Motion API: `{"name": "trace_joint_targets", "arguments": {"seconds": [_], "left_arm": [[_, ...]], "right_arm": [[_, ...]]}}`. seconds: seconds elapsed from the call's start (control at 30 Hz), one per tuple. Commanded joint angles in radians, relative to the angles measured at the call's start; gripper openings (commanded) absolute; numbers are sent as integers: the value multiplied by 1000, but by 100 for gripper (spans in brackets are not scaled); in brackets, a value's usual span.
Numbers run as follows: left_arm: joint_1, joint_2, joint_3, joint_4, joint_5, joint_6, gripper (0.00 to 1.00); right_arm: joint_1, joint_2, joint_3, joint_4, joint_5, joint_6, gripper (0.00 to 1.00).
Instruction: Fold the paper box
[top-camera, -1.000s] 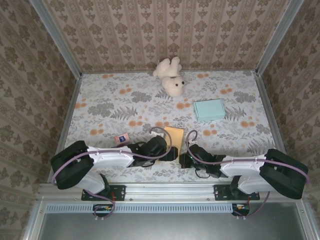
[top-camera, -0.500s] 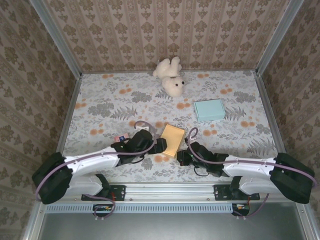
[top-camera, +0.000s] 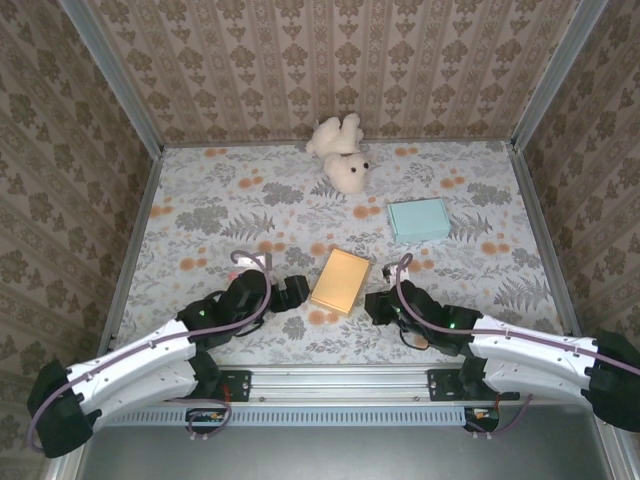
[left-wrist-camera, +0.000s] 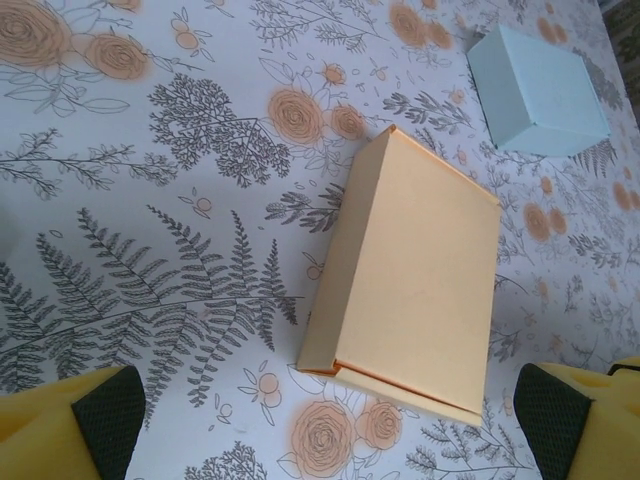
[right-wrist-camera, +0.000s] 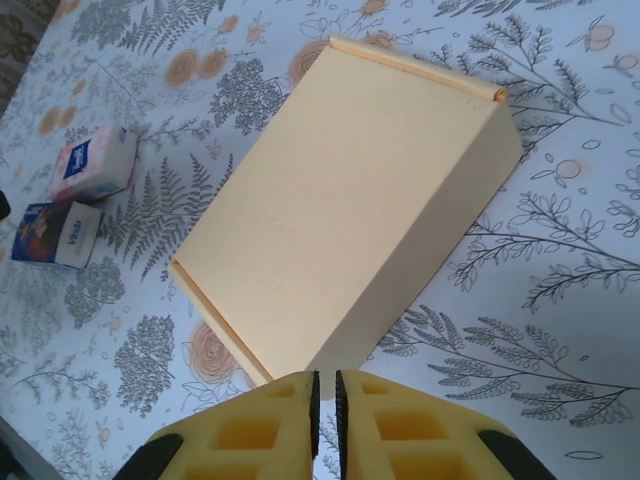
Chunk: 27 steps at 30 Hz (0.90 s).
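The tan paper box (top-camera: 340, 280) lies flat and closed on the flowered table, between my two grippers. My left gripper (top-camera: 293, 292) stands just left of it, apart from it. In the left wrist view the box (left-wrist-camera: 420, 270) lies ahead, and the left gripper (left-wrist-camera: 330, 425) is wide open with nothing between its fingers. My right gripper (top-camera: 373, 304) is at the box's near right corner. In the right wrist view the box (right-wrist-camera: 350, 200) lies just beyond the right gripper (right-wrist-camera: 325, 400), whose pads are almost together with a thin slit and nothing in it.
A pale blue box (top-camera: 418, 219) sits behind and to the right. A teddy bear (top-camera: 340, 155) lies at the back wall. Two small packets (right-wrist-camera: 95, 162) (right-wrist-camera: 55, 233) lie left of the tan box, near my left arm. Patterned walls close in three sides.
My left gripper has drawn back to the left, away from the box. The box has settled flat on the table. The right gripper's pads have parted slightly.
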Motion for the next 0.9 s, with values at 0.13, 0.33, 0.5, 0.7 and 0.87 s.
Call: {"name": "trace_joint_targets", "arguments": {"seconds": [0.13,0.33,0.5,0.7,0.87], "left_arm": [[92,162,57,85,123,91,99],[147,353,126,237,232,127,99],[193,495,191,294,290,144,99],[230,668,281,341,369,159,98],[230,794,340,408,433,153,98]], "right_arm": [[-78,97,91,-48,0,-90,10],[-237,246,141,16,-219,-124,0],[-337,384,177,88,-345,-136,0],[-397,544,197,154,-425,-119,0],[-441,644,202,241,-515,-106,0]]}}
